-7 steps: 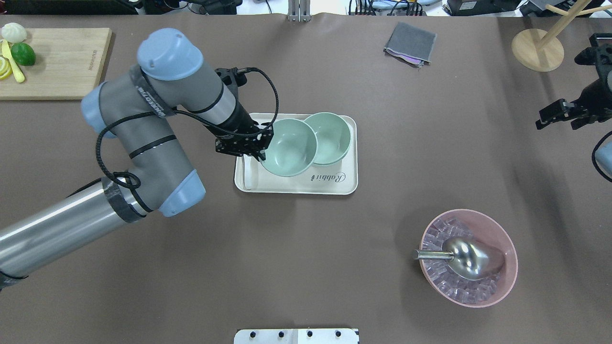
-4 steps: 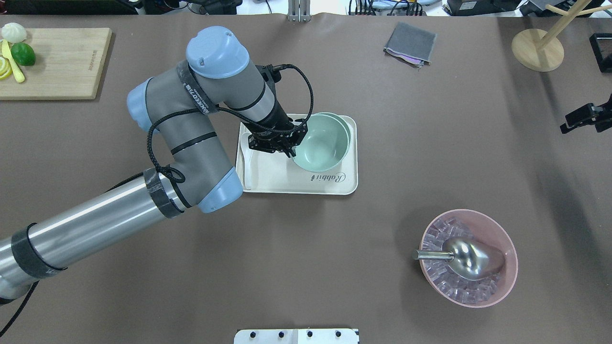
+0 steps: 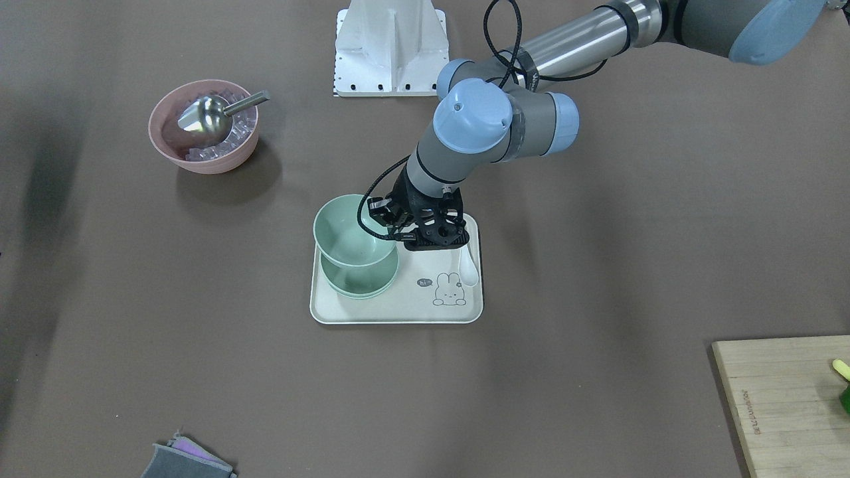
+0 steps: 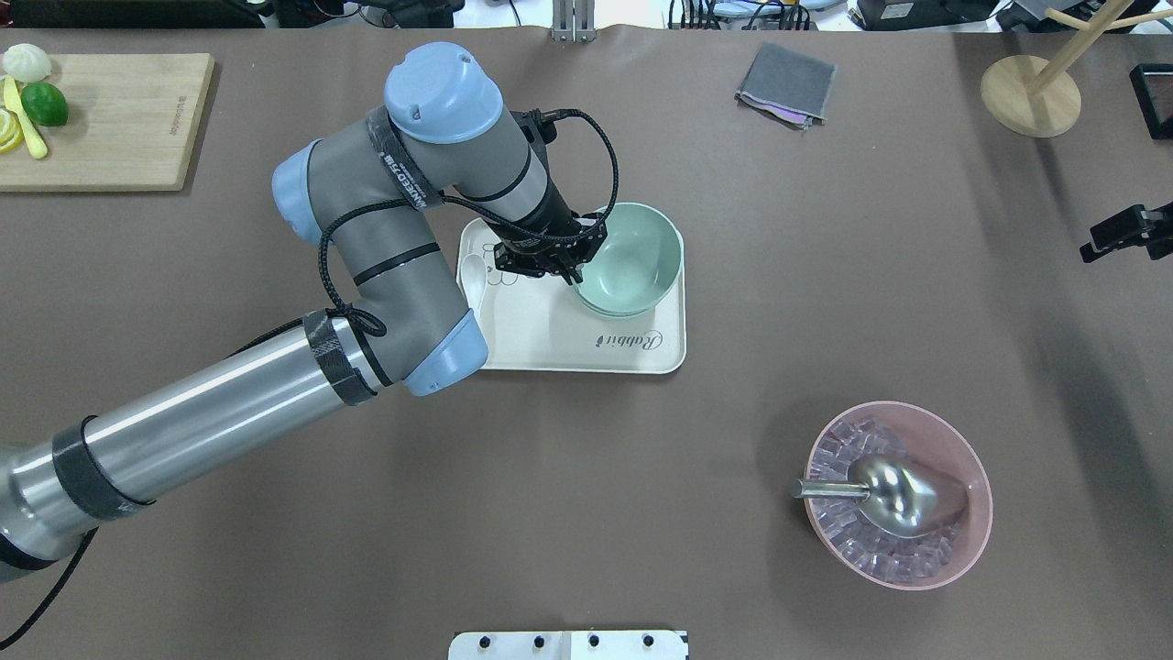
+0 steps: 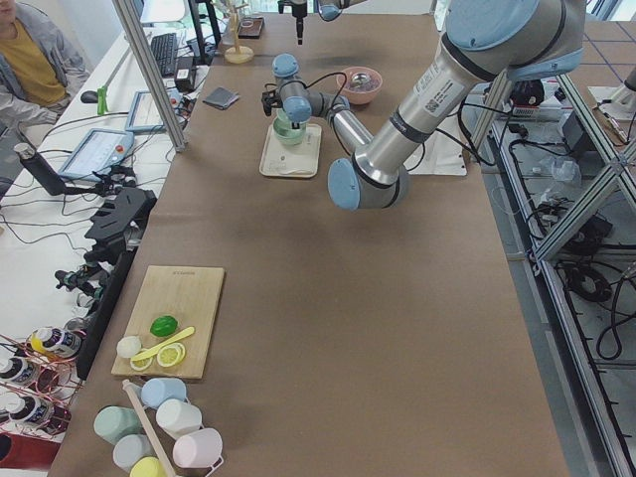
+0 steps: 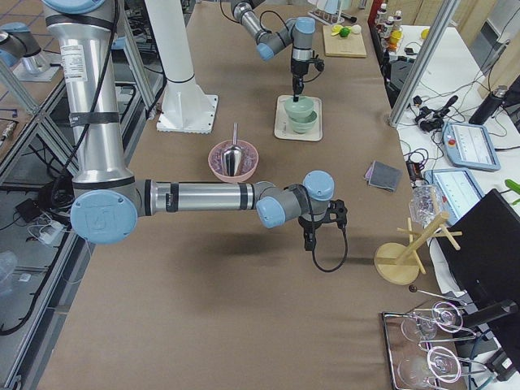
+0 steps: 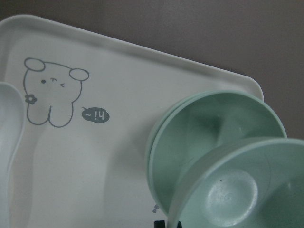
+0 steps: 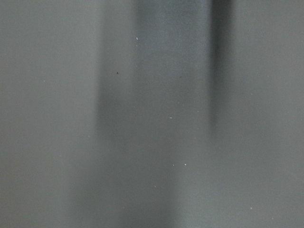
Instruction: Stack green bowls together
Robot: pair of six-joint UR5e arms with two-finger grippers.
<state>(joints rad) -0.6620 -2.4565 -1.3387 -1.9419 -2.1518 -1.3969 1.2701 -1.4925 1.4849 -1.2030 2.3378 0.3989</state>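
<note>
— Left gripper (image 3: 400,237)?
— Clamping one bowl (image 3: 348,234) by the rim, holding it over the other bowls (image 3: 358,284) sitting in the tray (image 3: 405,309).
— Right gripper (image 4: 1120,235)?
— Hanging well away from the tray; can't tell how open.

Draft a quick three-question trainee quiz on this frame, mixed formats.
1. Which gripper holds the raised green bowl?
2. True or false: the pink bowl is empty.
3. Which non-bowl item lies on the tray? A) white spoon B) lime C) cloth

Key:
1. The left gripper, clamped on the bowl's rim.
2. False: it holds ice and a metal scoop.
3. A.
</note>
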